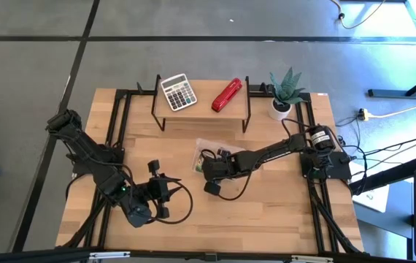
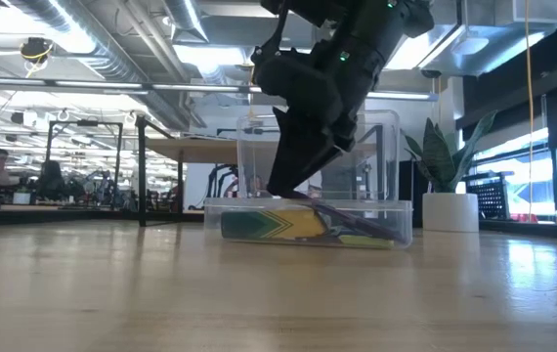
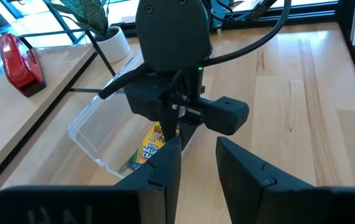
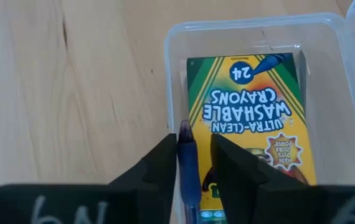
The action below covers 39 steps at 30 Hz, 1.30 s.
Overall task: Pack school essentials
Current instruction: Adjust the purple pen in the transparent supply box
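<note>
A clear plastic container [image 4: 171,74] sits mid-table [image 1: 209,155]. The yellow-green crayon box [image 4: 252,106] lies flat in it, also seen in the low view [image 2: 278,225]. My right gripper [image 4: 193,152] reaches down into the container [image 2: 308,210] and is closing on the thin dark purple pen [image 4: 185,155]. My left gripper [image 3: 197,163] hovers open over the table's near-left part [image 1: 160,191], facing the container and touching nothing. The scissors and the yellow block are out of sight. My right gripper has the pen between its two fingers, near one end, whose tip [image 4: 184,129] pokes out past the fingertips. The fingers come from above, slanting, and lie along the pen. The rest of the pen [image 2: 362,223] slopes down inside the container over the crayon box.
A raised shelf at the far edge carries the grey calculator [image 1: 178,92] and the red stapler [image 1: 227,95]. A potted plant [image 1: 286,91] stands at the far right corner. Black frame rails run along the table's left and right sides. Bare wood lies near the container.
</note>
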{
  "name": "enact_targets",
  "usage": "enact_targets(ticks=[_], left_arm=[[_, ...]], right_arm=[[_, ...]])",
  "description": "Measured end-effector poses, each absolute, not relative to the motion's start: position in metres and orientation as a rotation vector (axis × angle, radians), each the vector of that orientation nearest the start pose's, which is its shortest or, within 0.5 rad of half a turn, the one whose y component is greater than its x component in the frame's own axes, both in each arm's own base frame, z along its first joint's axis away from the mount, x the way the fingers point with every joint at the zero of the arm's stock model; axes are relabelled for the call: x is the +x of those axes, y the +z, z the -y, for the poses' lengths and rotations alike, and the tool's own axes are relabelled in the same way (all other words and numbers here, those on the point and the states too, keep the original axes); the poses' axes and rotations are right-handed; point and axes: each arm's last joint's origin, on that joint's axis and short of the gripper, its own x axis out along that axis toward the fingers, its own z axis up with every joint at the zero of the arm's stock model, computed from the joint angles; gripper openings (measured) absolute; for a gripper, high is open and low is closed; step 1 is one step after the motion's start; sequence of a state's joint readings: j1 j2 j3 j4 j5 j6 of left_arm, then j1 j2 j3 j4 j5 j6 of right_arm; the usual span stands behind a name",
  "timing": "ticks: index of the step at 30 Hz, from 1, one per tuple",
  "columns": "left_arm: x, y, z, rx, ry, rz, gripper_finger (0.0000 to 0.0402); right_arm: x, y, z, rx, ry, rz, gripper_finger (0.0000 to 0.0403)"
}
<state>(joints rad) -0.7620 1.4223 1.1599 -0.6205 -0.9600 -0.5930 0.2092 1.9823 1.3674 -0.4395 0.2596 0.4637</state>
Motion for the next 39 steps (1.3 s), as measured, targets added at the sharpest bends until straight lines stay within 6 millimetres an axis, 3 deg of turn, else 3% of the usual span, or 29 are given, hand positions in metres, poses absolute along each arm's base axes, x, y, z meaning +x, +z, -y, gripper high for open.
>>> enact_targets(ticks=[15, 21, 39], left_arm=[[0.224, 0.294, 0.181, 0.095, 0.339, -0.487, 0.0094], [0.224, 0.294, 0.181, 0.096, 0.339, -0.488, 0.0094], [0.224, 0.294, 0.181, 0.096, 0.339, -0.488, 0.0094]], right_arm=[[0.399, 0.169, -0.077, 0.177, -0.278, -0.999, 0.0044], [0.399, 0.169, -0.077, 0.195, -0.248, -1.021, 0.0038], [0.406, 0.206, -0.069, 0.143, -0.256, -1.093, 0.004]])
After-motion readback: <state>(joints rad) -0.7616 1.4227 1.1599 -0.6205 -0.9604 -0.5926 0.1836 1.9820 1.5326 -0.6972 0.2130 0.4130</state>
